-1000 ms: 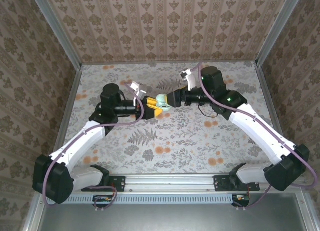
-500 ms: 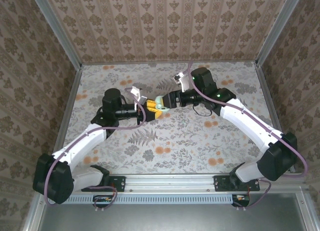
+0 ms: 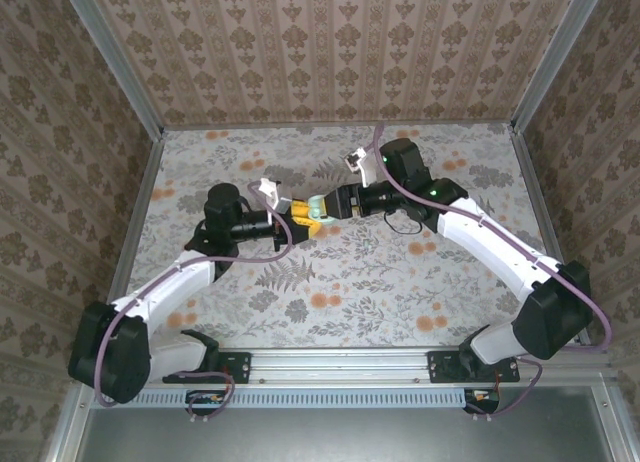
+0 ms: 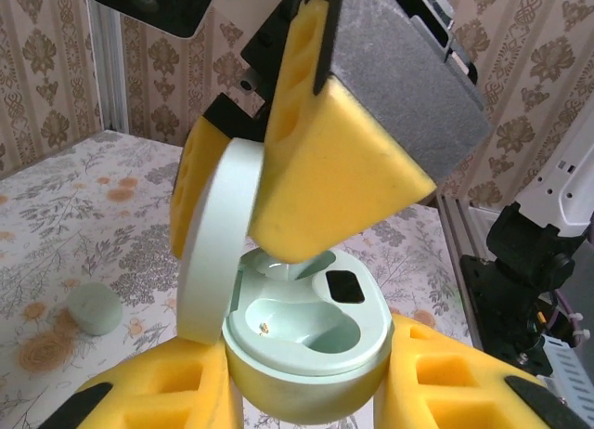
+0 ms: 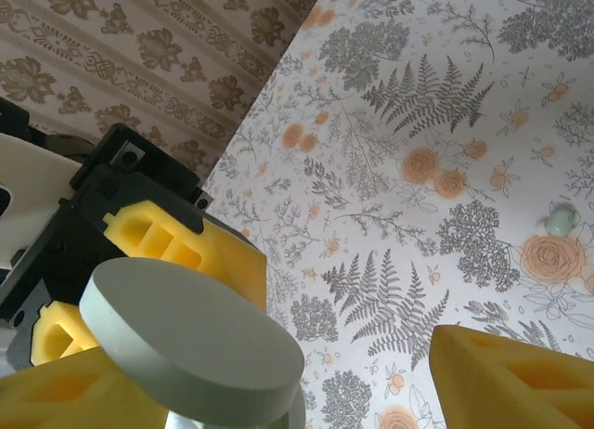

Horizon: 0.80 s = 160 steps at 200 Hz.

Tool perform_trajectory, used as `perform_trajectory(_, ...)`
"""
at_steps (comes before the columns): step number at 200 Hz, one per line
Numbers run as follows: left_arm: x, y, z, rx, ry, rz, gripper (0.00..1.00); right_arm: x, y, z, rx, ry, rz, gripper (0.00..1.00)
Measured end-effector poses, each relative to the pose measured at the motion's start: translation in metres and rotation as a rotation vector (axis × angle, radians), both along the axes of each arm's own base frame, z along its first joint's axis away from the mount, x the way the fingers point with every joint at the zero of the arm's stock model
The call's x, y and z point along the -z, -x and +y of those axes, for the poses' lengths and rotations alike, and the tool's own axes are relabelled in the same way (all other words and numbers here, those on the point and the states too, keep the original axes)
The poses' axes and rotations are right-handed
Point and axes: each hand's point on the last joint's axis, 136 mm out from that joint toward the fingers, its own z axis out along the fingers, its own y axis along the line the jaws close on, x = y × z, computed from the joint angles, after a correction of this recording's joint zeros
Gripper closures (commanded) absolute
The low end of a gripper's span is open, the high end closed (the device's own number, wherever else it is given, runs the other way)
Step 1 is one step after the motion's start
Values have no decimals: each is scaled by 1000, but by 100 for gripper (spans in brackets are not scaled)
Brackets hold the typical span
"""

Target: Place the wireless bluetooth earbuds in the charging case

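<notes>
The mint-green charging case (image 4: 306, 355) hangs above the table, its base clamped between the yellow foam fingers of my left gripper (image 4: 306, 396). Its lid (image 4: 215, 243) stands open at the left. One well of the case lies bare. A yellow pad (image 4: 334, 178) of my right gripper presses down over the other well and hides what is in it. In the top view the left gripper (image 3: 303, 218) and right gripper (image 3: 326, 206) meet at the case (image 3: 319, 211). My right gripper (image 5: 288, 392) is open, with the lid (image 5: 186, 341) beside its left finger. One earbud (image 4: 94, 308) lies on the table (image 5: 560, 221).
The floral table (image 3: 340, 282) is boxed in by patterned walls with metal posts at the corners (image 3: 150, 132). The right arm's black body (image 4: 543, 253) stands close on the right of the case. A rail (image 3: 340, 367) runs along the near edge.
The right arm has swung left and closed in on the case, and its pad has come down onto the open case. The left gripper has lowered the case slightly and keeps hold of it.
</notes>
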Motion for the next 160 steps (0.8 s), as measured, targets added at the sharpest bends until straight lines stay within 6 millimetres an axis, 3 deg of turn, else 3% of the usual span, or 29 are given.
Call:
perform_trajectory(43,4,-3,-1,13,11,40,100,11,2,-1,13,0,43,28)
perform_trajectory(160,7,-19,8,0,38,115,100,7,-1,-1,30,-15,43,28)
